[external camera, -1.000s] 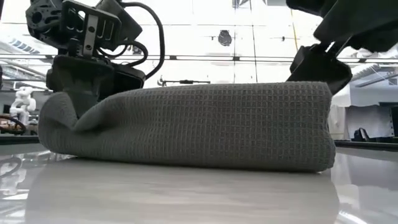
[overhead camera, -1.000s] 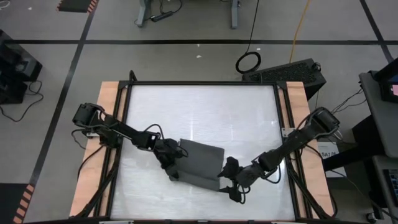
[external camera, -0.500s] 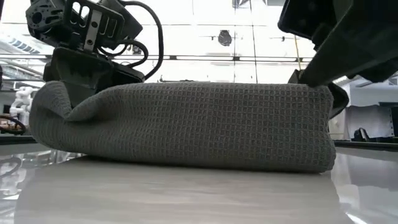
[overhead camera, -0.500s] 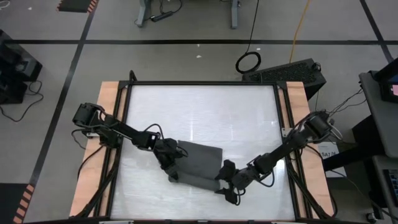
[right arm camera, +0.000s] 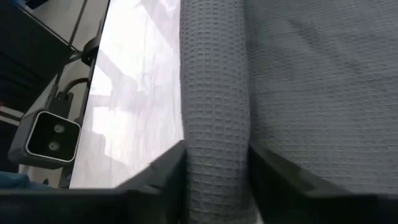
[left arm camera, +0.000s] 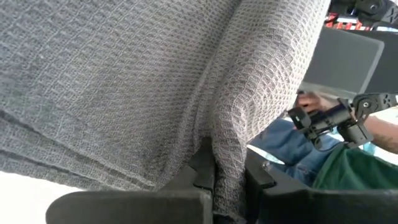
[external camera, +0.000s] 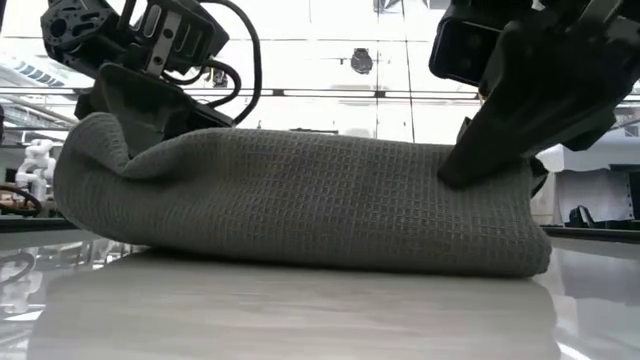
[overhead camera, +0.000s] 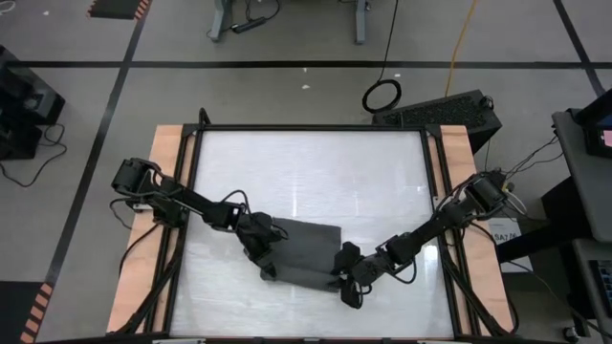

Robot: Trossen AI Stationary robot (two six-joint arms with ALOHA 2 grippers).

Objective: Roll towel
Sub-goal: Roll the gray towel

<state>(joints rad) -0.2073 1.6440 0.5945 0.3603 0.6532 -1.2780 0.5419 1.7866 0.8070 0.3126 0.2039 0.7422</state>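
The dark grey towel [overhead camera: 304, 248] lies on the white table as a thick, partly rolled band; the low view shows its long side [external camera: 300, 205]. At the towel's left end my left gripper [overhead camera: 265, 256] is shut on cloth. At its right end my right gripper [overhead camera: 346, 277] has its two fingers closed in on the rolled near edge [right arm camera: 217, 93]. The towel rests on the table along its underside, and its left end bulges higher than the rest. My left gripper pinches a fold of cloth [left arm camera: 227, 149] at the towel's left end between its two fingers. That end [external camera: 90, 170] stands a little higher than the rest, which lies on the table. My right gripper holds the rolled edge [right arm camera: 214, 143] at the towel's right end, one finger on each side of the roll. It comes slanting down from the table's right. One finger [external camera: 490, 150] lies against the towel's near face. The roll rests on the table.
The white table top [overhead camera: 306, 172] has wooden side rails and a black frame, with bare surface beyond the towel. A small camera [right arm camera: 53, 137] sits at the table's edge. A person's sleeve [left arm camera: 292, 146] shows beyond the table.
My right gripper has moved toward the table's left onto the towel's right end; a finger now lies in front of the cloth where it stood behind it. The towel's left end, held by my left gripper, has risen a little.
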